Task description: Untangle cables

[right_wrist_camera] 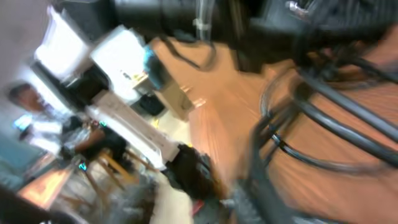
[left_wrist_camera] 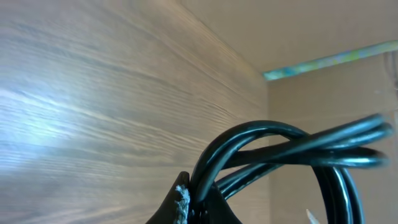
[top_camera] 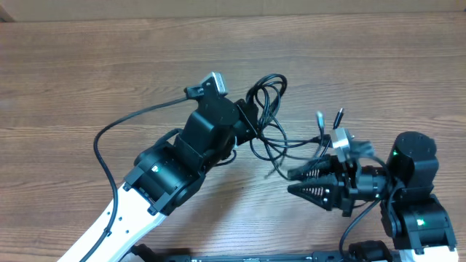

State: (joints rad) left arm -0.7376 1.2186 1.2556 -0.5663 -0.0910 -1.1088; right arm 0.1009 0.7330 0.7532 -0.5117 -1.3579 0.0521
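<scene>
The cables (top_camera: 268,109) are a small tangle of thin black loops at the table's middle, with two strands ending in grey plug tips (top_camera: 319,116) to the right. My left gripper (top_camera: 251,124) is shut on the tangle's left side. In the left wrist view several black strands (left_wrist_camera: 280,149) rise from between its closed fingertips (left_wrist_camera: 198,199). My right gripper (top_camera: 290,182) points left just below and right of the tangle, its fingers parted, a loose strand close to its tips. The right wrist view is motion-blurred and shows black cable loops (right_wrist_camera: 323,118) over the wood.
The wooden table (top_camera: 87,65) stretches to the left and back. The left arm's own thicker black cable (top_camera: 109,131) arcs over the table at the left. A dark rail (top_camera: 240,256) runs along the front edge between the two arm bases.
</scene>
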